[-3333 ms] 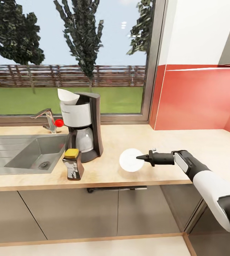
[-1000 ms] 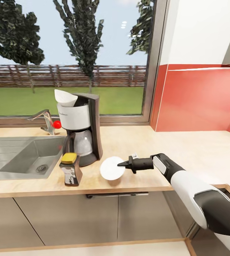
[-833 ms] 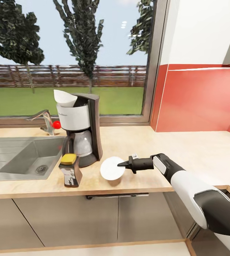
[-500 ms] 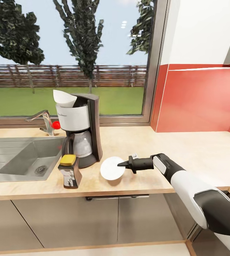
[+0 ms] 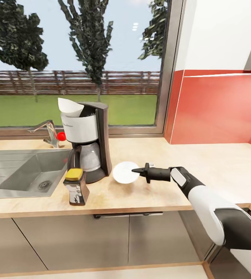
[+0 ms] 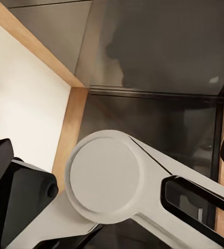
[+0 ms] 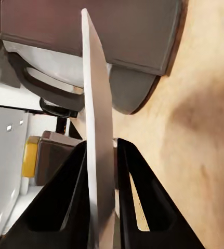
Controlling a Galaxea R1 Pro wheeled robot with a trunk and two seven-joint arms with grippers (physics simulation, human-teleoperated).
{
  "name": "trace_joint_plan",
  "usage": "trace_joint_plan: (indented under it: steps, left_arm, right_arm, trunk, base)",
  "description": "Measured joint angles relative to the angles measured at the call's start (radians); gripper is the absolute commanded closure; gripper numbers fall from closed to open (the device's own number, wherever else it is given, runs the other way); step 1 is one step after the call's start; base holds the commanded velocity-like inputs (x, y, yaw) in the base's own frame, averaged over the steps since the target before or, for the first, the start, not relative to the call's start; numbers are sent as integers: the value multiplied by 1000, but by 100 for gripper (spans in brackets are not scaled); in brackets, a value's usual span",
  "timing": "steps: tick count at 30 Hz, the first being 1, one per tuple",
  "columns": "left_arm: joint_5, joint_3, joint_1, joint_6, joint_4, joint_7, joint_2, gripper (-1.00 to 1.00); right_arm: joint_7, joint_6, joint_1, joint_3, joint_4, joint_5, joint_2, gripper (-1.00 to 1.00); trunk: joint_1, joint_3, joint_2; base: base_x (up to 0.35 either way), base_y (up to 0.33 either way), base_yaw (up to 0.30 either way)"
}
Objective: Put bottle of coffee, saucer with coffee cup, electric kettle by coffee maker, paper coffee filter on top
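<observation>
Saucer (image 5: 125,173), stiff, light, glossy and likely slippery and breakable, is pinched at its rim by the right pincer (image 5: 134,170), held tilted over the counter (image 5: 203,159) just beside the coffee maker (image 5: 87,139), so lower it gently.

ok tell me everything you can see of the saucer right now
The small flat round white saucer is plain and unmarked, looking like smooth ceramic. It is held by its rim in the right pincer, tilted so its face shows in the head view and raised over the light wood-grain kitchen countertop, just right of the tall black coffee maker. In the right wrist view it appears edge-on as a thin pale disc clamped between two black fingers.
</observation>
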Motion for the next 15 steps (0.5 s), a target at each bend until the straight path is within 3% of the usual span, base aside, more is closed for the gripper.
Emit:
trace_joint_plan:
  steps: [7, 15]
  left_arm:
    - [1, 0, 2, 0, 0, 0, 0, -100]
    - [3, 0, 2, 0, -1, 0, 0, -100]
  right_arm:
    - [-37, 0, 0, -15, -1, -3, 14, 100]
    - [-38, -1, 0, -14, -2, -2, 50, 100]
  trunk:
    - [0, 0, 0]
    - [0, 0, 0]
  base:
    - [0, 0, 0]
    - [0, 0, 0]
